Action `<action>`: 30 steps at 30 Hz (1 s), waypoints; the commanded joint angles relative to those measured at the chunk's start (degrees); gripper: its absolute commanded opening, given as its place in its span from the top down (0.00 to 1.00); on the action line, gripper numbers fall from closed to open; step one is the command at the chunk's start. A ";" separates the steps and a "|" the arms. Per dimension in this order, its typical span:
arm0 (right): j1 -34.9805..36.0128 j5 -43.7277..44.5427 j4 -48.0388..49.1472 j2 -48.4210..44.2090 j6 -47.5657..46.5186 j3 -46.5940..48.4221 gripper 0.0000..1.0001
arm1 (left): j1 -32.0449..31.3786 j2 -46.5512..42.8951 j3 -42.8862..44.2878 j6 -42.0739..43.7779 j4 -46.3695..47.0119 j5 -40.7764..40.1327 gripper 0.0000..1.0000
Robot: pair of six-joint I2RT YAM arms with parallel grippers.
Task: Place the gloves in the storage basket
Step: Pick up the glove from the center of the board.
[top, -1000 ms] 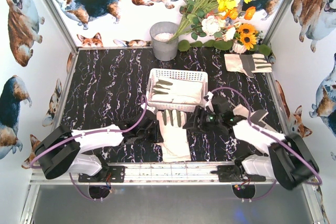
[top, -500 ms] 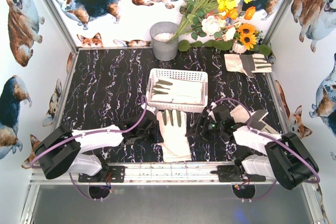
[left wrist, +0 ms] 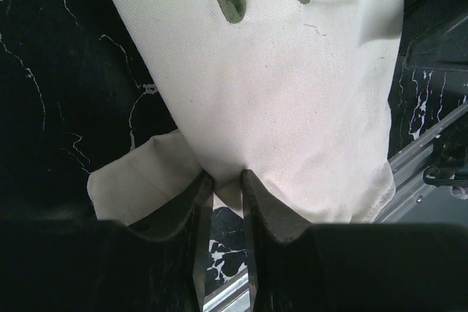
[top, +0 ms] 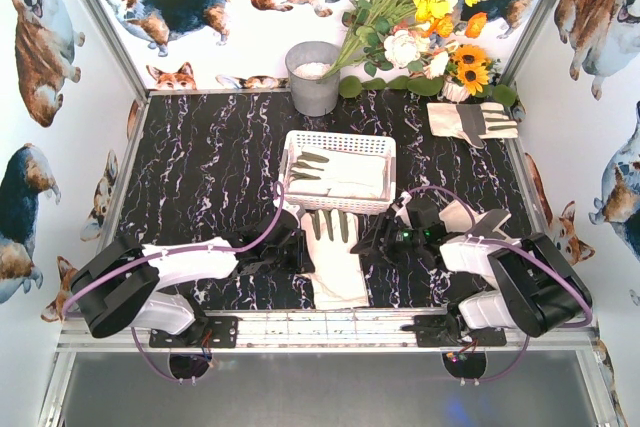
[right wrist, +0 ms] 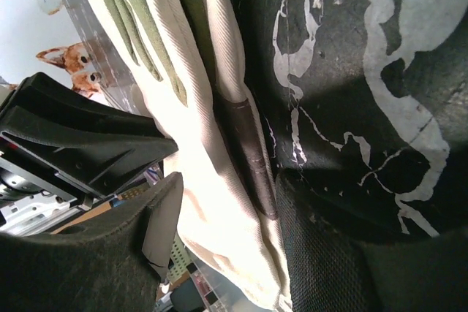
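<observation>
left gripper (left wrist: 225,180): was clamped on the side edge of a cream-white fabric glove with grey patches (left wrist: 292,107), likely to lift it | right gripper (right wrist: 228,188): jaws stood apart astride its opposite edge, probably for a 2-handed carry | white slotted plastic basket (top: 340,139): sat just beyond both grippers

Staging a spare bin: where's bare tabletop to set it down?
Biggest: table left of the basket and bucket, out to the wall. Narrower strip between basket and far-right glove. Crowded: near centre, left gripper and right gripper at the front glove.
</observation>
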 commanded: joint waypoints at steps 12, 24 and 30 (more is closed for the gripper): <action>0.00 -4.92 8.05 4.66 0.26 -0.09 0.52 | 0.13 2.50 -1.43 0.81 -0.60 1.09 0.84; 0.43 -7.10 11.44 5.57 0.90 -0.17 0.81 | 0.12 3.33 -1.44 -0.18 3.88 2.88 0.84; 0.39 -6.91 9.94 3.53 0.50 -0.28 1.00 | 0.25 1.51 -3.04 -1.85 4.71 2.80 0.78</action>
